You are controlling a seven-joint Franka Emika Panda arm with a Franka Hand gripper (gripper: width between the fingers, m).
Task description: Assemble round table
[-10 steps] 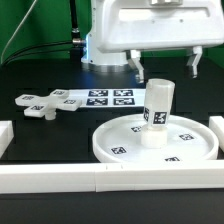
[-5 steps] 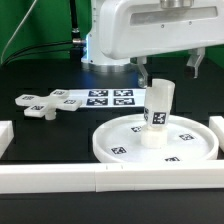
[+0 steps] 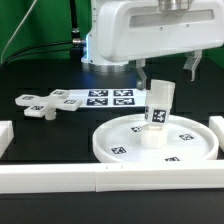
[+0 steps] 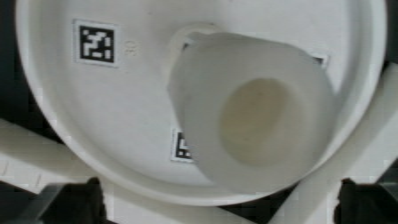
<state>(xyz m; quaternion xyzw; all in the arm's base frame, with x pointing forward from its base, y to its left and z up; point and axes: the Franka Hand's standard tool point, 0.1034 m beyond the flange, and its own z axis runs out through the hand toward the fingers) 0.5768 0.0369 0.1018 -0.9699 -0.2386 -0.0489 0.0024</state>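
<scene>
The large rimmed round disc (image 3: pixel 120 140) lies flat on the table at the exterior view's right. The thick cylindrical leg (image 3: pixel 158 112) stands upright in its hub and bears a marker. My gripper (image 3: pixel 167 68) hangs just above the leg's top, open, with one finger (image 3: pixel 140 68) on each side and nothing held. The cross-shaped piece (image 3: pixel 42 103) lies at the exterior view's left. In the wrist view the leg's hollow top (image 4: pixel 258 120) fills the middle over the disc (image 4: pixel 107 110), and the gripper (image 4: pixel 217 205) straddles it.
The marker board (image 3: pixel 108 97) lies behind the disc, between it and the cross piece. Long white border bars run along the front (image 3: pixel 100 180) and both sides (image 3: pixel 5 135). The robot base (image 3: pixel 105 55) stands at the back.
My gripper has come down a little over the leg's top. The leg has shifted slightly; the disc and cross piece have not moved.
</scene>
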